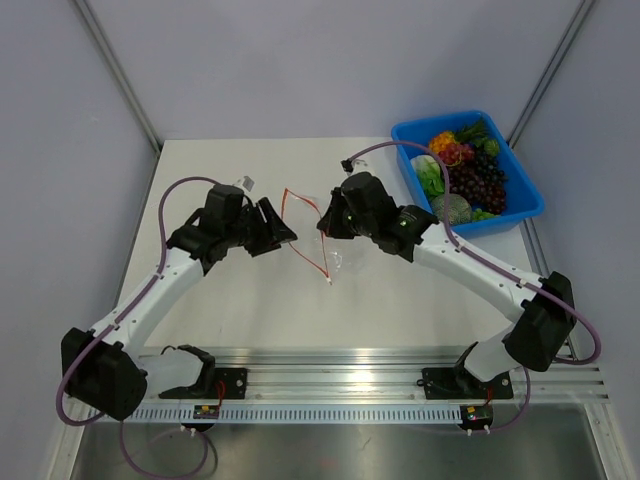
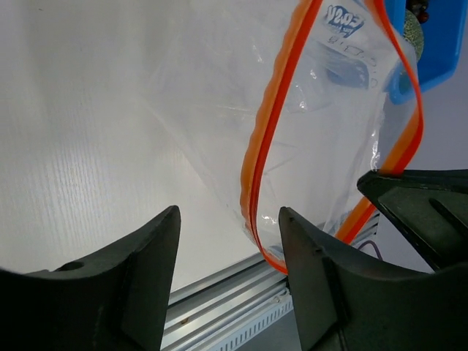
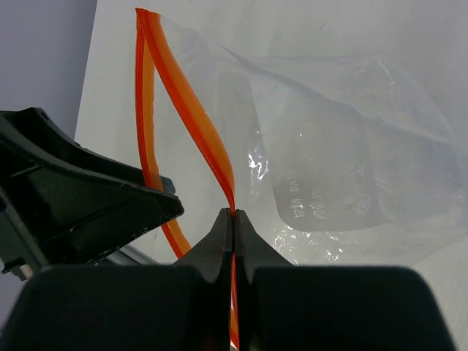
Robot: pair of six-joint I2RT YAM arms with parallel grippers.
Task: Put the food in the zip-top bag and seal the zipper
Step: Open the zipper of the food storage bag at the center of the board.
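The clear zip-top bag (image 1: 336, 262) hangs between my two grippers above the table's middle, its mouth gaping. Its orange-red zipper (image 1: 303, 252) forms an open loop in the left wrist view (image 2: 265, 139). My right gripper (image 3: 232, 213) is shut on one side of the zipper (image 3: 191, 117) and holds the bag (image 3: 344, 146) up. My left gripper (image 2: 228, 248) is open, with the loop's lower end between its fingers, close to the right finger (image 2: 314, 270). The food (image 1: 470, 175), purple grapes, green leafy pieces and a red fruit, lies in the blue bin.
The blue bin (image 1: 520, 185) stands at the table's back right corner and shows in the left wrist view (image 2: 435, 51). A metal rail (image 1: 330, 365) runs along the near edge. Purple cables loop from both arms.
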